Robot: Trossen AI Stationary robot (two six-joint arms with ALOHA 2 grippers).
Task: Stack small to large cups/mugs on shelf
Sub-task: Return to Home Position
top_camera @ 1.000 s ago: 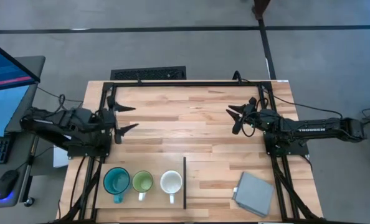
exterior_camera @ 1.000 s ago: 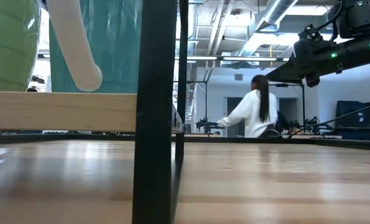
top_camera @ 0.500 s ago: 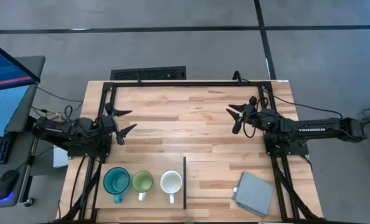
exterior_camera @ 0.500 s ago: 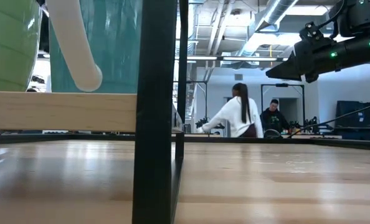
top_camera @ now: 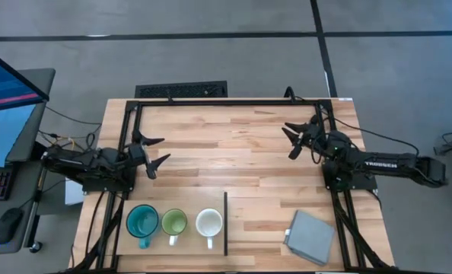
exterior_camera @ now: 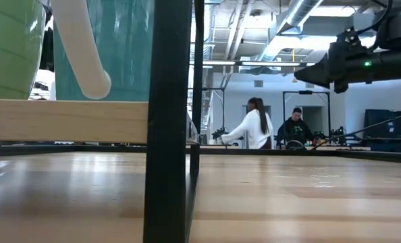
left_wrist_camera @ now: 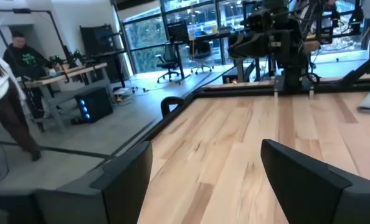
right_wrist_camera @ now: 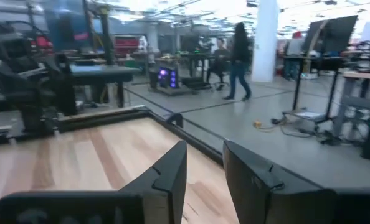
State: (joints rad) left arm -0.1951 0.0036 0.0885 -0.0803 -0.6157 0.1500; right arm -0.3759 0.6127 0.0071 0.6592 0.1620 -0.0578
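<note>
Three mugs stand in a row on the shelf (exterior_camera: 65, 120) at the near edge of the table (top_camera: 226, 144): the teal mug (top_camera: 142, 222) outermost, the light green mug (top_camera: 173, 223) in the middle, and the white mug (top_camera: 209, 223) just beside the black strip (top_camera: 225, 223). They sit side by side in order of size, upright and mouth up, close together but not nested. Beyond the strip lies a grey-blue pad (top_camera: 311, 236), well apart from them.

Neither arm is near the mugs. The left gripper (top_camera: 156, 152) hangs over the table's left side and the right gripper (top_camera: 290, 141) over its right side, both with fingers partly open and holding nothing.

The mugs look like glazed ceramic, so I judge them stiff, moderately heavy for their size, smooth enough to slip, and likely to chip if knocked together. Each handle points toward the table's near edge — the white one shows as a pale loop in the low view. The surest hold would probably be one finger inside the rim and one outside, on the wall away from the neighbouring mug. A pinch on the handle seems more likely to let the mug swing.
</note>
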